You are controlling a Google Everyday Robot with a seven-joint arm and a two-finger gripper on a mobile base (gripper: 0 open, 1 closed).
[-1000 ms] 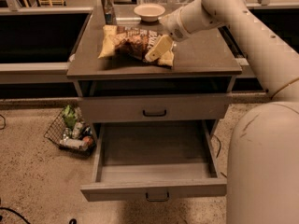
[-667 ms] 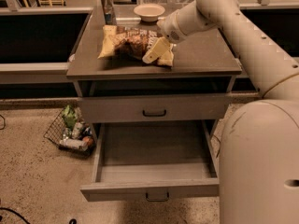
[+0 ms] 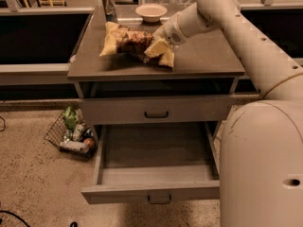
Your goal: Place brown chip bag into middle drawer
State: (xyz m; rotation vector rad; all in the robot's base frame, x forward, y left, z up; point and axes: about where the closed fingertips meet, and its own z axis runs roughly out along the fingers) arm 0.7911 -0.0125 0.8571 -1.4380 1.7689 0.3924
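The brown chip bag (image 3: 127,40) lies on top of the grey cabinet (image 3: 208,60), dark brown in the middle with pale yellow ends. My gripper (image 3: 160,38) reaches in from the right and sits at the bag's right yellow end, touching it. Its tip is hidden behind the wrist and the bag. The middle drawer (image 3: 156,174) stands pulled open below, its deep tray empty, with a small dark handle on its front panel.
A closed drawer front (image 3: 156,110) with a black handle sits above the open one. A pale bowl (image 3: 150,12) and a can (image 3: 109,6) stand at the cabinet's back. A wire basket of packets (image 3: 71,134) sits on the floor left. My arm's bulk (image 3: 260,164) fills the right.
The arm's lower body has swung further into the right of the view. The gripper stays at the bag's right end and the bag has hardly shifted.
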